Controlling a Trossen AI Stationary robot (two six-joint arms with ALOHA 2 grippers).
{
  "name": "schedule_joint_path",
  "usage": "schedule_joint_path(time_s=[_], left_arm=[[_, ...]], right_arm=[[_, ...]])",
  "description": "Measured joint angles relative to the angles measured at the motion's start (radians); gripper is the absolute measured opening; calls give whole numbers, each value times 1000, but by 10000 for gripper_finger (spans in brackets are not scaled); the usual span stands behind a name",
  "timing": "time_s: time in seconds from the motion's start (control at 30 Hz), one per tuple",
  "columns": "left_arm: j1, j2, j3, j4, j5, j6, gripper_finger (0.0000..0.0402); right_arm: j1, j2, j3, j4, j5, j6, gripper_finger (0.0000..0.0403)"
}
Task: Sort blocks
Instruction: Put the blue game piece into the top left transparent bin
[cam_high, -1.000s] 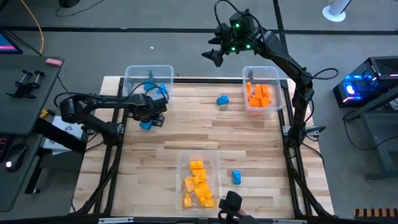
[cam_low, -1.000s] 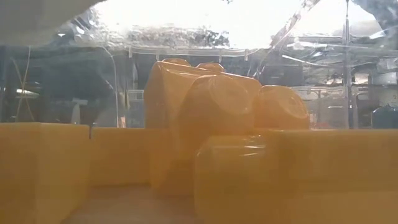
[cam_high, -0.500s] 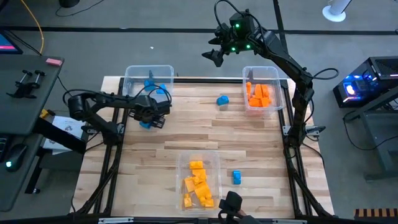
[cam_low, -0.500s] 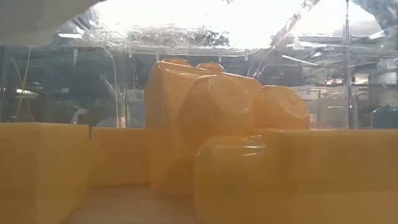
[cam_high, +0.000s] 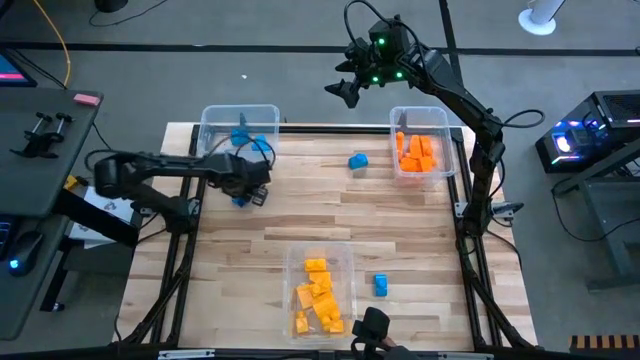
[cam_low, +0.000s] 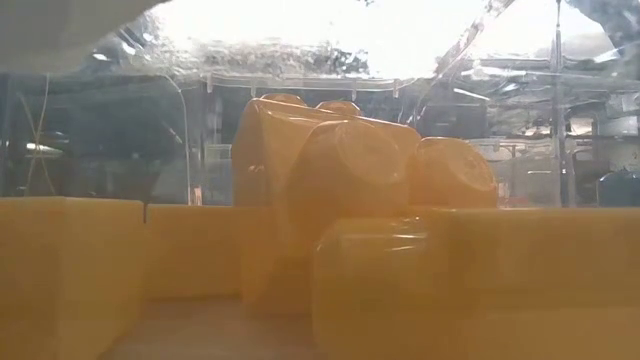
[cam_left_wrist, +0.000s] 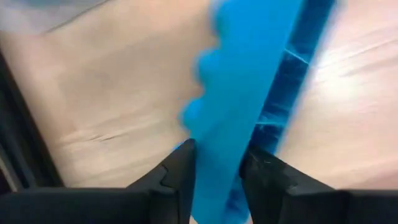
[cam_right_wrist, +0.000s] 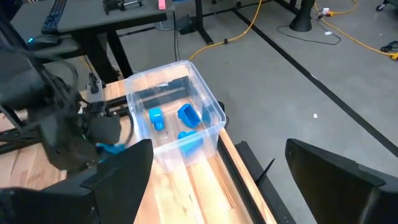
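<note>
My left gripper (cam_high: 243, 188) stands at the table's far left, just in front of the clear bin (cam_high: 212, 118) that holds blue blocks. It points down and is shut on a blue block (cam_left_wrist: 249, 74) with studs along one side. My right gripper (cam_high: 343, 90) hangs high above the far edge, open, with nothing between its fingers (cam_right_wrist: 118, 180). Loose blue blocks lie at the far middle (cam_high: 358, 160) and near the front edge (cam_high: 380, 285). Orange blocks (cam_high: 416, 152) fill the far right bin. Yellow-orange blocks (cam_high: 318, 295) fill the near bin. My left gripper pinches the blue block's near end (cam_left_wrist: 214, 165) between its two fingers, one on the studded side and one on the opposite side. The fingers come from above, pointing down. The block runs on past the fingertips toward the wooden table; whether it touches the table I cannot tell.
The low view is filled by yellow-orange blocks (cam_low: 350, 190) seen through the near bin's clear wall. Bare wooden table (cam_high: 300, 210) lies between the three bins. A desk (cam_high: 40, 120) stands off the table's left side.
My left arm has swayed slightly toward the far-left bin and back over the blue block, which stays at about the same spot on the table.
</note>
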Motion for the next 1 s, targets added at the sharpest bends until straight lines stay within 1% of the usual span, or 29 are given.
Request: schedule_joint_path(time_s=[0.17, 0.33, 0.4, 0.47, 0.57, 0.63, 0.7, 0.77, 0.83, 0.93, 1.0], left_arm=[[-1, -143, 70, -4, 8, 41, 87], [2, -294, 151, 8, 4, 87, 53], [2, -343, 171, 22, -8, 129, 40], [-3, -375, 174, 32, -8, 179, 30], [-15, -381, 173, -11, 16, 266, 30], [-16, -361, 171, -65, 57, 277, 42], [-15, -336, 162, -85, 96, 248, 65], [-22, -315, 129, -86, 118, 209, 98], [-32, -289, 89, -59, 119, 195, 135], [-42, -251, 29, -12, 121, 202, 190], [-42, -223, 12, 16, 122, 208, 222]], right_arm=[[0, 0, 0, 0, 0, 0, 362], [0, 0, 0, 0, 0, 0, 362], [0, 0, 0, 0, 0, 6, 362], [0, 0, 0, 0, 0, 7, 362], [0, 0, 0, 0, 0, 7, 362], [0, 0, 0, -2, 0, 8, 362], [0, 0, 0, -6, 0, 8, 362], [0, 0, 0, -13, 0, 8, 362], [0, 0, 0, -25, 0, 8, 362], [0, 0, 0, -31, 0, 8, 362], [0, 0, 0, -31, 0, 8, 362]])
